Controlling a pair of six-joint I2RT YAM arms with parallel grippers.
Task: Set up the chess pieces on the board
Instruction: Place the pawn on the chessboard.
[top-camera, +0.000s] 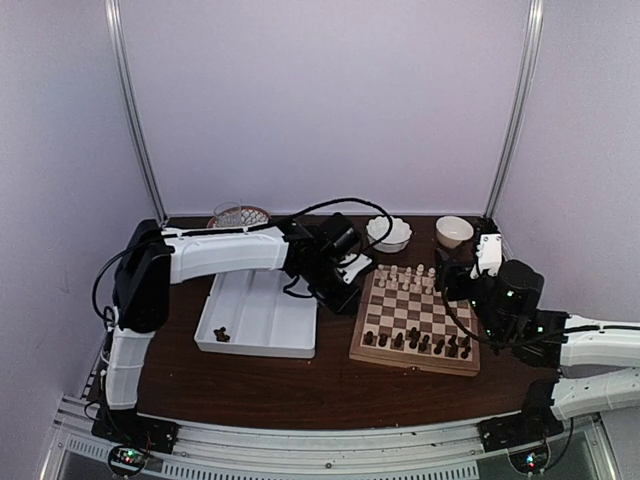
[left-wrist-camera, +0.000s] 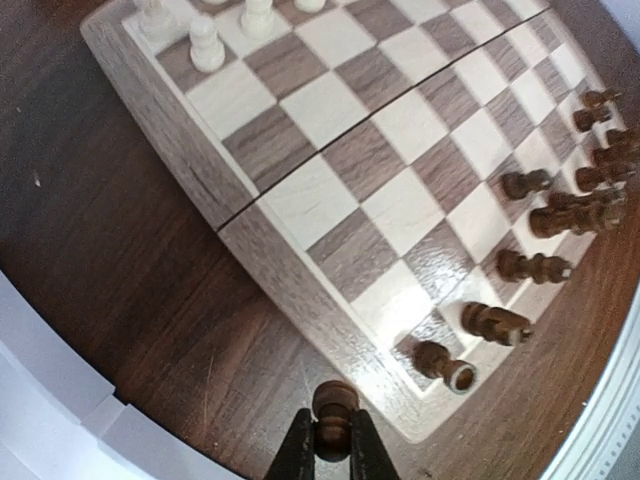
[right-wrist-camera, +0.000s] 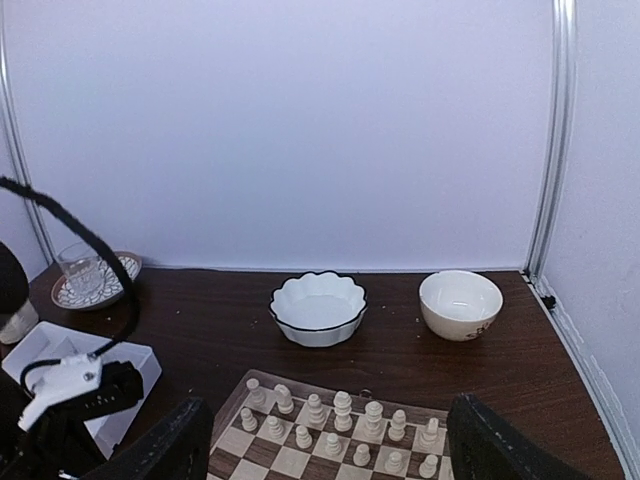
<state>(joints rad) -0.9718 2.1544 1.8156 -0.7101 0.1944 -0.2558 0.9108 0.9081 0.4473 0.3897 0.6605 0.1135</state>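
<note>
Left arm: it is reaching across the dark brown wooden worktop (top-camera: 300, 390) towards the left side of the square wooden chessboard with light and dark brown checks (top-camera: 412, 363). The left pincer (left-wrist-camera: 332, 440) is clamping a small dark brown wooden chessman with a round head (left-wrist-camera: 333, 405) between its black fingers (left-wrist-camera: 295, 452). The held piece is hanging just outside the board's tan border, near the corner on the dark side. Its base is not touching the worktop.

Right arm: the right pincer (right-wrist-camera: 335, 450) is standing with its jaws wide apart and nothing is showing between them. It is hovering at the right side of the board, and its camera is looking over the far rows.

Board: other dark brown chessmen (top-camera: 415, 342) are standing along the near rows, mostly towards the right half. Pale cream chessmen (top-camera: 405, 280) are occupying the far rows. The middle squares are lying bare.

Surroundings: a white rectangular divided tray (top-camera: 255, 350) is sitting just left of the board, and a few dark pieces (top-camera: 222, 335) are lying in its near-left corner. Behind the board, a white scalloped bowl (right-wrist-camera: 318, 308) and a cream round bowl (right-wrist-camera: 460, 305) are standing apart from each other. A clear glass (right-wrist-camera: 80, 268) is resting on a patterned saucer (right-wrist-camera: 112, 283) at the far left.
</note>
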